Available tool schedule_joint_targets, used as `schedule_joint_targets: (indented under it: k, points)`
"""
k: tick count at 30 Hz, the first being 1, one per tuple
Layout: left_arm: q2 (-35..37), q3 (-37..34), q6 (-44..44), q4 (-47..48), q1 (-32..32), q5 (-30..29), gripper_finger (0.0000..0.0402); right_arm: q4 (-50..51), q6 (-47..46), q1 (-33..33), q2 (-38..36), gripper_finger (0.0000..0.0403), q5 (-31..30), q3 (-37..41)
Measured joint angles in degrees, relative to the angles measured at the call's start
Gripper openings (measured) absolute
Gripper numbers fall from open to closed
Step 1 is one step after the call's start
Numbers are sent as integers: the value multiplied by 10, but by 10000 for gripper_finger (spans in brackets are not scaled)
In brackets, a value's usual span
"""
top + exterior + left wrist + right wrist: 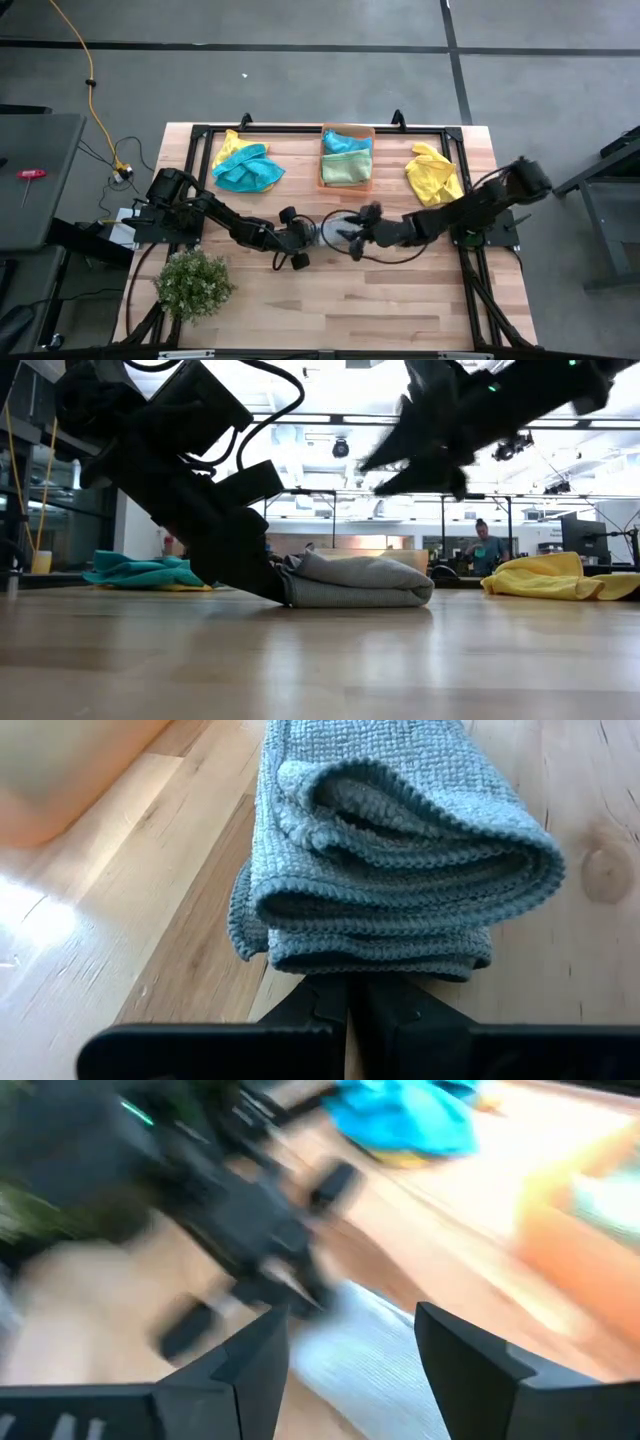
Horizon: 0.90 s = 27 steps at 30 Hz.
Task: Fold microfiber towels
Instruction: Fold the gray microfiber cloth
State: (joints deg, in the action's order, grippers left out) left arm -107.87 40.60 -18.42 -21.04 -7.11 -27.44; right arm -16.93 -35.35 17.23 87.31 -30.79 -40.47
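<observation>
Lying folded at the table's [400, 300] centre, the grey towel [355, 582] is a thick, layered bundle on the bare wood. The left gripper [350, 1010] sits at its 9 o'clock edge in the high view, fingers pressed together with their tips against the bundle's lower layers; whether any cloth is pinched between them cannot be told. From low down, the left arm slants down to the table and meets the bundle's end.

The right gripper [350, 1350] hovers above the towel's 3 o'clock side, its fingers [455, 1355] about half open with nothing between them; the low view shows it clear of the cloth, up in the air.

At 12 o'clock from the grey towel, the orange bin [347, 150] holds folded teal and green towels [346, 160]. Toward 10 o'clock lies a loose teal towel [246, 170] heaped over a yellow one [229, 143]. At 2 o'clock a crumpled yellow towel [433, 174] lies near the right arm. A plant [192, 284] stands at 8 o'clock near the table's edge.

A person [482, 548] shows far off in the room behind.
</observation>
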Motion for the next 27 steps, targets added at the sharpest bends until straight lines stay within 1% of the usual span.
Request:
schedule_joint_targets:
  k: [1,3,6,10,13,16,20,24,26,27]
  points:
    - [0,0,0,0,0,0,0,47,-12,0,-13,207,-10,0]
    - [0,0,0,0,0,0,0,100,-35,3,-24,206,-23,0]
    - [0,0,0,0,0,0,0,103,-30,13,-3,203,-29,0]
    - [0,0,0,0,0,1,0,42,2,24,72,177,-32,0]
    - [0,0,0,0,0,1,0,-22,25,31,126,142,-58,0]
    - [0,0,0,-2,0,2,0,-103,55,34,161,104,-87,0]
    - [0,0,0,-3,0,1,0,-202,115,32,198,60,-93,0]
    - [0,0,0,-3,0,0,0,-201,134,19,235,15,-92,-25]
    - [0,0,0,-5,0,0,0,-194,142,12,257,4,-78,-45]
    - [0,0,0,-6,0,1,0,-194,149,9,268,5,-69,-58]
